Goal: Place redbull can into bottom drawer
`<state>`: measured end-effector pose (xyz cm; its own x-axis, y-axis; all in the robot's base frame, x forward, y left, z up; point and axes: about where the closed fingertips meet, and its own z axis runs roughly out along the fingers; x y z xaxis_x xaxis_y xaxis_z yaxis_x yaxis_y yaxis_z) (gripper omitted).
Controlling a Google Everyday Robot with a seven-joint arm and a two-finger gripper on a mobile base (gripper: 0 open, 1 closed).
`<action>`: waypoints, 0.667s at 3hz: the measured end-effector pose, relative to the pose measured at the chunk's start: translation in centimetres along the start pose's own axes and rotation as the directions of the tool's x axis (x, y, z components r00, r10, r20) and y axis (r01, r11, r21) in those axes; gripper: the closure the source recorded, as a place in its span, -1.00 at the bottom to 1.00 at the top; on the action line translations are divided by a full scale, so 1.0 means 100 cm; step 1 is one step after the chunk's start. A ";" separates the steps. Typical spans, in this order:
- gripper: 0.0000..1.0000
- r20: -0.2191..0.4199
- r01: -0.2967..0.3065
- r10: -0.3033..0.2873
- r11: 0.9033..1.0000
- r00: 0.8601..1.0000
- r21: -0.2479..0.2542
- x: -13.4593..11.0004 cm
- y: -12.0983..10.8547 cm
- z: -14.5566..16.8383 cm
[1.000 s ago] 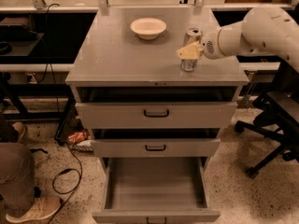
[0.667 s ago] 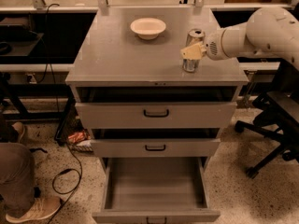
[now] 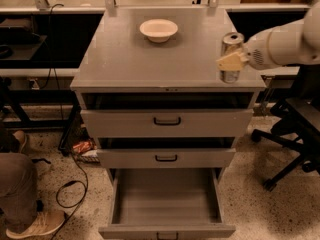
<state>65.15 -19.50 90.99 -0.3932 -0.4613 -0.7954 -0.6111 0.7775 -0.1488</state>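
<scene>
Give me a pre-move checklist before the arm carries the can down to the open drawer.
1. Bottom drawer pulled out, nothing visible inside: ok.
2. Redbull can upright in the gripper, just above the cabinet top, near the right front corner: ok.
3. Gripper at the can's side, reaching in from the right: ok.
4. Grasp secure on the can: cannot tell.
5. Bowl at the back of the top, apart from can and gripper: ok.
6. Descent path: top drawer and middle drawer stick out slightly, but the bottom drawer comes out farther: ok, though swing wide of their fronts.
</scene>
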 end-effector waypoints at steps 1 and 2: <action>1.00 -0.177 0.057 -0.060 0.998 0.982 -0.025 0.045 0.017 -0.053; 1.00 -0.317 0.060 -0.100 0.989 0.943 -0.133 0.090 0.037 -0.060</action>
<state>55.26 -23.34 86.78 -0.5274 -0.6484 -0.5490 -0.7198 0.6843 -0.1168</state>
